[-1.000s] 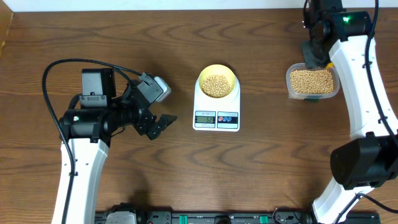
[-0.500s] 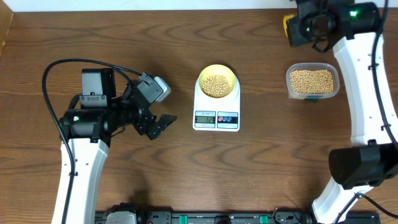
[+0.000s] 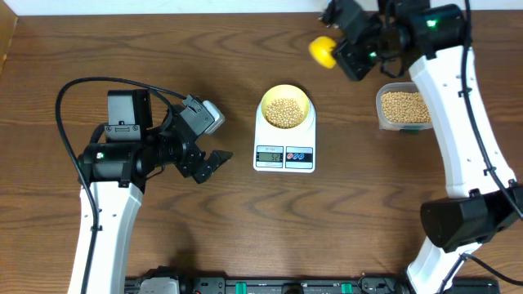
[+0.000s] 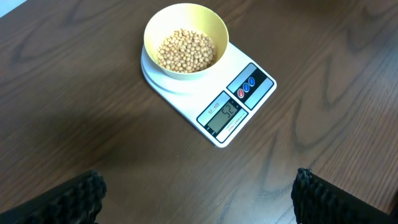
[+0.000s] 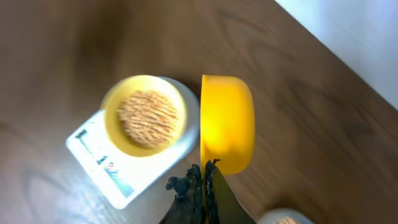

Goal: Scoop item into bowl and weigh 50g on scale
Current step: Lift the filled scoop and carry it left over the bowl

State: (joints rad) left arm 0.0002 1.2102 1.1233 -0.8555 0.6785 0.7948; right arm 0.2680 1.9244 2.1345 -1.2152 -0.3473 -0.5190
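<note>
left claw (image 3: 209, 163) agape, right claw (image 5: 203, 177) pinching yellow scoop (image 5: 227, 121)

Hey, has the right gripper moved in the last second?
Yes. In the overhead view the right gripper, holding the yellow scoop, has swung left, from above the clear tub toward the scale.

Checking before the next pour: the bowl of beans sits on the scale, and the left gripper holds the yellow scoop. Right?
Wrong gripper. The right gripper is shut on the yellow scoop by its handle, as the right wrist view shows; the left gripper stands open and empty. The bowl of beans does sit on the scale.
</note>
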